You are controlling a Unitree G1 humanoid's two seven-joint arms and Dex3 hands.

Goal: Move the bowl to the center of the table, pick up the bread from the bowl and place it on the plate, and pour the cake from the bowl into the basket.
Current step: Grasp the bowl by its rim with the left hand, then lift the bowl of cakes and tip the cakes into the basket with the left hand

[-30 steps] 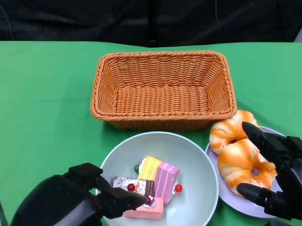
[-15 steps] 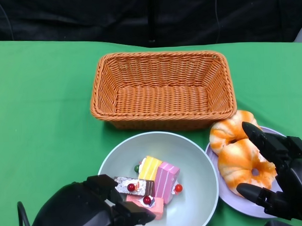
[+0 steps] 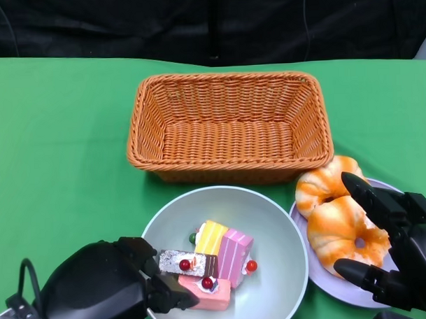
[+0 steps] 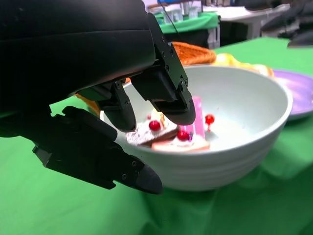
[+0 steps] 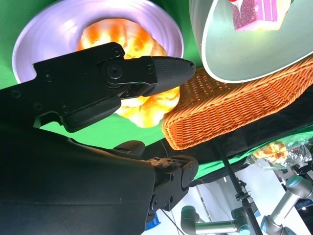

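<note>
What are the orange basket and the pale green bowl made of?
The orange rectangular basket looks like woven wicker or rattan: its walls and floor show plaited strands. The pale green round bowl looks like smooth plastic or glazed ceramic, with a soft sheen; the pictures cannot settle which.

Head view downward; both wrist views close, sharing the bowl.

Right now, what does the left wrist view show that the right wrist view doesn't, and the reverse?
Only the left wrist view shows the left hand, fingers curled over the bowl's near rim, thumb outside it. Only the right wrist view shows the right hand clearly, open over the bread on the plate. Both show the bowl with cake and the basket.
</note>
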